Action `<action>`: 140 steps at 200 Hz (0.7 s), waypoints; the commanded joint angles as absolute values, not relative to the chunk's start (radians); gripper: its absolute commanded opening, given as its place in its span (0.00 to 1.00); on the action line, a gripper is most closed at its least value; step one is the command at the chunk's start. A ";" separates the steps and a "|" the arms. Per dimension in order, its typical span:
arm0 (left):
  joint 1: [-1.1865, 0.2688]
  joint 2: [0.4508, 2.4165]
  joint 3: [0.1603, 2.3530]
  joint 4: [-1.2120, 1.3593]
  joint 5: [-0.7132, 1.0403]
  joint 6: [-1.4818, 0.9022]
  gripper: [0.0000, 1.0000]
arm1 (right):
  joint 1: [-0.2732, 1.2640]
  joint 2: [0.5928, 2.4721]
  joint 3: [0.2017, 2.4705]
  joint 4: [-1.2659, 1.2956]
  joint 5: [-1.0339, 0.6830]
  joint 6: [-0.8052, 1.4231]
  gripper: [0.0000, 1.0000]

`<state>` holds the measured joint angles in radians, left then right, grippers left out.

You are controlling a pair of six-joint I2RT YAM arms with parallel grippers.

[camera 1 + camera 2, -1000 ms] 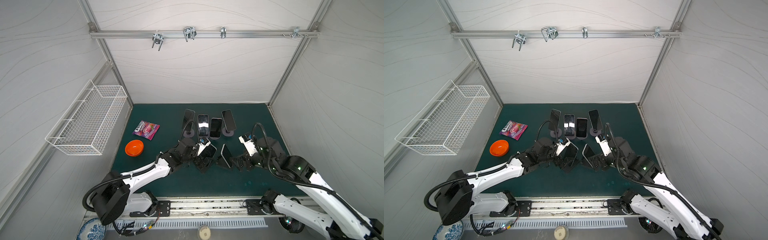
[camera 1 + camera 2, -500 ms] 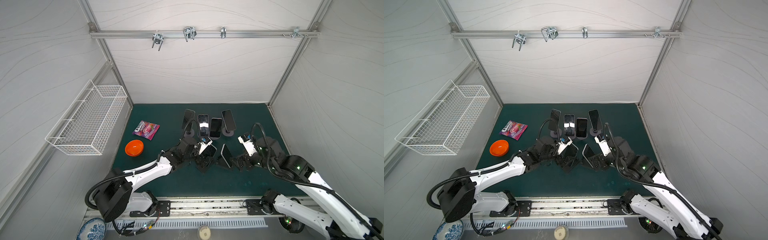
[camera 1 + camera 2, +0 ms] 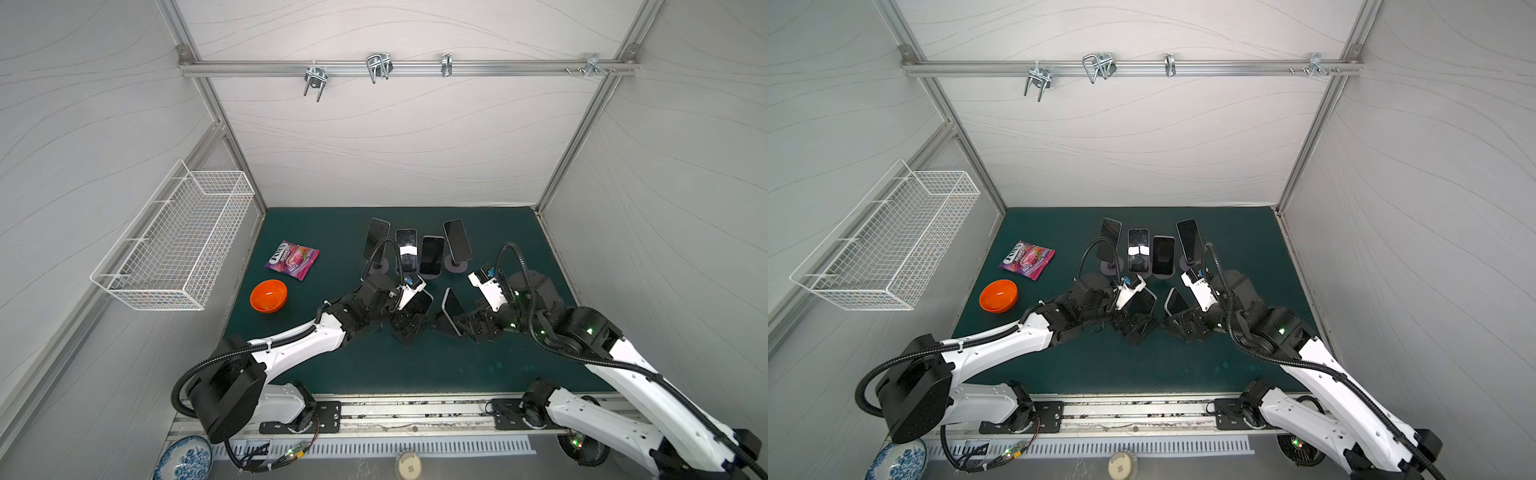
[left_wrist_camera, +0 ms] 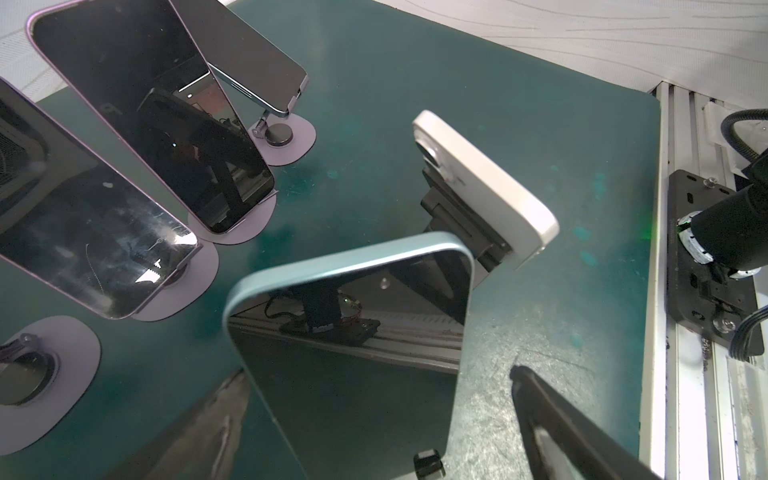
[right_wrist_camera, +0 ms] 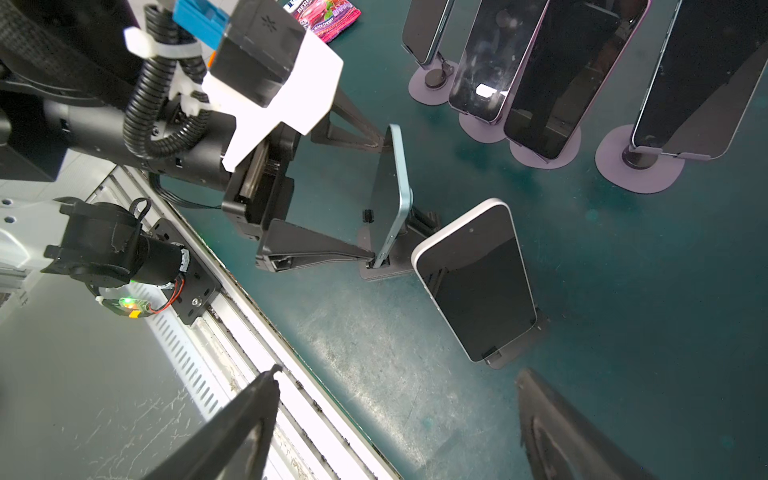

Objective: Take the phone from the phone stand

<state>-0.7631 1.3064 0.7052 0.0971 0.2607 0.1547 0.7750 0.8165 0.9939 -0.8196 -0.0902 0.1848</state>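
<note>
In both top views I cannot make out the jaws; the wrist camera (image 3: pixel 409 291) covers most of the blue phone (image 3: pixel 423 301). In the wrist views the left gripper (image 4: pixel 378 372) is spread around this phone, which leans on its black stand (image 5: pixel 384 270). The right gripper (image 5: pixel 399 370) is spread too, holding nothing, the white phone (image 5: pixel 478 282) before it, at 3 o'clock from the blue one. Four other phones (image 3: pixel 432 255) crowd at 12 o'clock; a bowl (image 3: pixel 268 295) lies toward 9.

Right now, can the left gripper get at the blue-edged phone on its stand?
Likely yes: the left gripper stands open with a finger on each side of the blue-edged phone; nothing between.
</note>
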 commanded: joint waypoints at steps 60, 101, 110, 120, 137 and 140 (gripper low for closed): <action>-0.776 1.320 0.724 0.158 0.232 0.176 0.99 | 0.779 0.817 1.003 -0.811 -0.086 0.163 0.94; -0.782 1.334 0.732 0.161 0.233 0.176 0.99 | 0.779 0.827 1.005 -0.806 -0.078 0.152 0.96; -0.781 1.336 0.735 0.161 0.231 0.176 0.99 | 0.779 0.831 1.006 -0.803 -0.078 0.150 0.96; -0.782 1.338 0.736 0.158 0.223 0.178 0.99 | 0.778 0.835 1.005 -0.801 -0.082 0.150 0.96; -0.782 1.339 0.738 0.158 0.217 0.177 0.99 | 0.778 0.842 0.999 -0.793 -0.095 0.152 0.95; -0.782 1.339 0.738 0.158 0.215 0.176 0.99 | 0.778 0.842 0.997 -0.792 -0.096 0.152 0.95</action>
